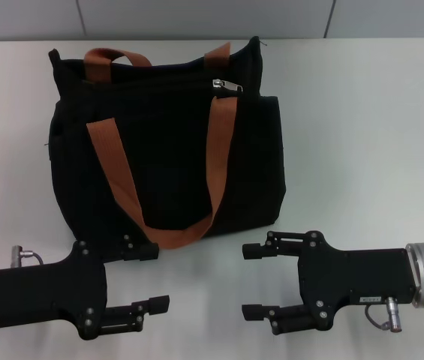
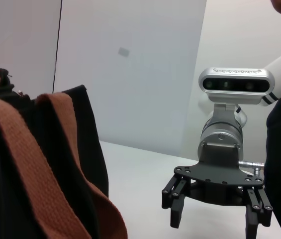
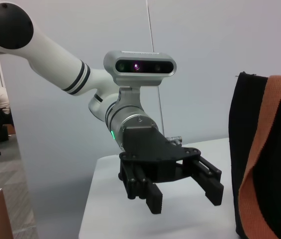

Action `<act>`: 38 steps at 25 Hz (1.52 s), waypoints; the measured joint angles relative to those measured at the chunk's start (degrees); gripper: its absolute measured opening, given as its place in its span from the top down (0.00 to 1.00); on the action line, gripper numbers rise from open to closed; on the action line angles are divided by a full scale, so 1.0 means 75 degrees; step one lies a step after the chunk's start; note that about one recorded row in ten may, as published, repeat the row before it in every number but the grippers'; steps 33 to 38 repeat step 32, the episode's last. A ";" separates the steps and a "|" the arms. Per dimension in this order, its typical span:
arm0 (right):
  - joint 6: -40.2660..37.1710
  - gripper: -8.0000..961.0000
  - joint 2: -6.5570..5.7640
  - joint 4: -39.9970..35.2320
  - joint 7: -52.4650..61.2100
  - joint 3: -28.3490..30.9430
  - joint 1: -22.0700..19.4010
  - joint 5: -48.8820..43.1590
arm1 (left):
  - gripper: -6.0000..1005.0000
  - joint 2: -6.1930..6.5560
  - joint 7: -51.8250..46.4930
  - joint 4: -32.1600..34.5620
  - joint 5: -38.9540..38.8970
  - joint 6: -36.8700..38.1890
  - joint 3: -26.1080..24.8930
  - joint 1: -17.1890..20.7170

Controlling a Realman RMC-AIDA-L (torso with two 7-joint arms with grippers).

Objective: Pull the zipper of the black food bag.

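- Here, black bag (image 1: 166, 142) upright at the back middle of the white counter (image 1: 362, 135), broad face toward the robot, so the zipper line along its top edge faces up and within reach of either arm.
- Metal pull (image 1: 227, 85) near the bag's right end of that line, beside the right orange strap (image 1: 219, 127); impossible to tell from this whether the zipper is shut or open, so the pull's spot fits either a run already made or one to come.
- Orange handle (image 1: 159, 225) drooped down the front face onto the counter, clear of the zipper.
- Left end effector (image 1: 150, 277) low near the counter at the bag's front left corner, fingers spread wide, gripping nothing; probably placed to steady the bag.
- Right end effector (image 1: 253, 281) level with it just in front of the bag's right side, likewise spread and empty, on the pull's side.
- Both facing each other, apart from the zipper.
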 joint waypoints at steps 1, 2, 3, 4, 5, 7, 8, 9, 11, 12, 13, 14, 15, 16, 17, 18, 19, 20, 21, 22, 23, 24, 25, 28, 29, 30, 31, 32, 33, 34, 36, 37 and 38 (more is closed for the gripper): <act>0.0001 0.18 0.0003 0.0037 -0.0038 0.0008 0.0000 0.0013 | 0.19 -0.0003 0.0004 -0.0019 0.0018 -0.0016 0.0002 0.0000; 0.0001 0.18 0.0005 0.0088 -0.0062 0.0037 0.0001 0.0026 | 0.23 -0.0002 0.0001 -0.0042 0.0045 -0.0025 0.0005 -0.0008; 0.0001 0.18 0.0005 0.0088 -0.0062 0.0037 0.0001 0.0026 | 0.26 -0.0001 -0.0016 -0.0065 0.0080 -0.0030 0.0009 -0.0025; 0.0001 0.18 0.0007 0.0099 -0.0063 0.0048 0.0004 0.0027 | 0.29 0.0000 -0.0024 -0.0068 0.0095 -0.0031 0.0011 -0.0033; 0.0001 0.18 0.0007 0.0105 -0.0063 0.0055 0.0006 0.0029 | 0.29 0.0000 -0.0027 -0.0068 0.0108 -0.0032 0.0012 -0.0039; 0.0001 0.18 0.0008 0.0107 -0.0066 0.0056 0.0009 0.0032 | 0.29 0.0000 -0.0025 -0.0068 0.0115 -0.0033 0.0013 -0.0040; 0.0001 0.18 0.0008 0.0107 -0.0066 0.0056 0.0009 0.0032 | 0.29 -0.0002 -0.0018 -0.0068 0.0116 -0.0034 0.0013 -0.0031; 0.0001 0.18 0.0008 0.0108 -0.0067 0.0054 0.0010 0.0033 | 0.29 -0.0007 0.0003 -0.0067 0.0119 -0.0036 0.0014 -0.0012; 0.0001 0.18 0.0008 0.0109 -0.0068 0.0054 0.0010 0.0035 | 0.29 -0.0008 0.0009 -0.0067 0.0119 -0.0039 0.0014 -0.0002; 0.0001 0.18 0.0008 0.0109 -0.0069 0.0058 0.0007 0.0036 | 0.29 -0.0008 0.0009 -0.0067 0.0119 -0.0039 0.0014 -0.0002; 0.0001 0.18 0.0008 0.0109 -0.0069 0.0058 0.0007 0.0036 | 0.29 -0.0008 0.0009 -0.0067 0.0119 -0.0039 0.0014 -0.0002; 0.0001 0.18 0.0008 0.0109 -0.0069 0.0059 0.0007 0.0037 | 0.29 -0.0010 0.0013 -0.0067 0.0121 -0.0038 0.0014 0.0002; 0.0001 0.18 0.0008 0.0110 -0.0069 0.0060 0.0008 0.0037 | 0.29 -0.0011 0.0015 -0.0065 0.0123 -0.0036 0.0014 0.0004; 0.0001 0.18 0.0008 0.0109 -0.0069 0.0061 0.0010 0.0037 | 0.29 -0.0012 0.0015 -0.0064 0.0123 -0.0034 0.0014 0.0005; 0.0001 0.18 0.0008 0.0109 -0.0067 0.0063 0.0014 0.0037 | 0.29 -0.0013 0.0016 -0.0064 0.0124 -0.0034 0.0014 0.0005; 0.0001 0.18 0.0008 0.0109 -0.0067 0.0063 0.0014 0.0037 | 0.29 -0.0013 0.0016 -0.0064 0.0124 -0.0034 0.0014 0.0005; 0.0000 0.18 0.0008 0.0109 -0.0067 0.0064 0.0014 0.0037 | 0.29 -0.0013 0.0016 -0.0064 0.0124 -0.0034 0.0014 0.0005; 0.0000 0.18 0.0008 0.0109 -0.0063 0.0065 0.0013 0.0037 | 0.29 -0.0014 0.0017 -0.0064 0.0124 -0.0033 0.0014 0.0005; -0.0001 0.18 0.0008 0.0109 -0.0056 0.0066 0.0014 0.0037 | 0.29 -0.0014 0.0019 -0.0064 0.0128 -0.0029 0.0014 0.0005; -0.0005 0.18 0.0008 0.0109 -0.0045 0.0067 0.0013 0.0037 | 0.29 -0.0013 0.0019 -0.0064 0.0131 -0.0025 0.0014 0.0005; -0.0005 0.18 0.0008 0.0109 -0.0045 0.0067 0.0013 0.0037 | 0.29 -0.0010 0.0020 -0.0064 0.0135 -0.0023 0.0014 0.0005; -0.0008 0.18 0.0008 0.0110 -0.0039 0.0069 0.0013 0.0037 | 0.29 -0.0010 0.0020 -0.0064 0.0135 -0.0023 0.0014 0.0005; -0.0009 0.18 0.0008 0.0110 -0.0032 0.0069 0.0013 0.0037 | 0.29 -0.0009 0.0022 -0.0064 0.0145 -0.0020 0.0014 0.0005; -0.0013 0.18 0.0008 0.0109 -0.0013 0.0069 0.0016 0.0037 | 0.29 -0.0007 0.0023 -0.0065 0.0149 -0.0019 0.0014 0.0005; -0.0017 0.18 0.0008 0.0110 -0.0012 0.0070 0.0017 0.0037 | 0.29 -0.0006 0.0023 -0.0065 0.0149 -0.0019 0.0014 0.0005; -0.0019 0.18 0.0008 0.0109 -0.0011 0.0073 0.0017 0.0037 | 0.29 -0.0006 0.0023 -0.0065 0.0150 -0.0020 0.0014 0.0005; -0.0026 0.18 0.0008 0.0109 -0.0010 0.0076 0.0019 0.0037 | 0.29 -0.0005 0.0023 -0.0065 0.0152 -0.0019 0.0014 0.0005; -0.0034 0.18 0.0008 0.0109 -0.0009 0.0083 0.0020 0.0037 | 0.29 -0.0005 0.0023 -0.0065 0.0152 -0.0019 0.0014 0.0005; -0.0034 0.18 0.0008 0.0109 -0.0009 0.0083 0.0020 0.0037 | 0.29 -0.0005 0.0023 -0.0065 0.0152 -0.0019 0.0014 0.0005; -0.0034 0.18 0.0008 0.0109 -0.0009 0.0083 0.0020 0.0037 | 0.29 -0.0005 0.0023 -0.0065 0.0152 -0.0019 0.0014 0.0005; -0.0034 0.18 0.0008 0.0109 -0.0009 0.0083 0.0020 0.0037 | 0.29 -0.0005 0.0023 -0.0065 0.0152 -0.0019 0.0014 0.0005; -0.0034 0.18 0.0008 0.0109 -0.0009 0.0083 0.0020 0.0037 | 0.29 -0.0005 0.0023 -0.0065 0.0152 -0.0019 0.0014 0.0005; -0.0034 0.18 0.0008 0.0109 -0.0009 0.0083 0.0020 0.0037 | 0.29 -0.0005 0.0023 -0.0065 0.0152 -0.0019 0.0014 0.0005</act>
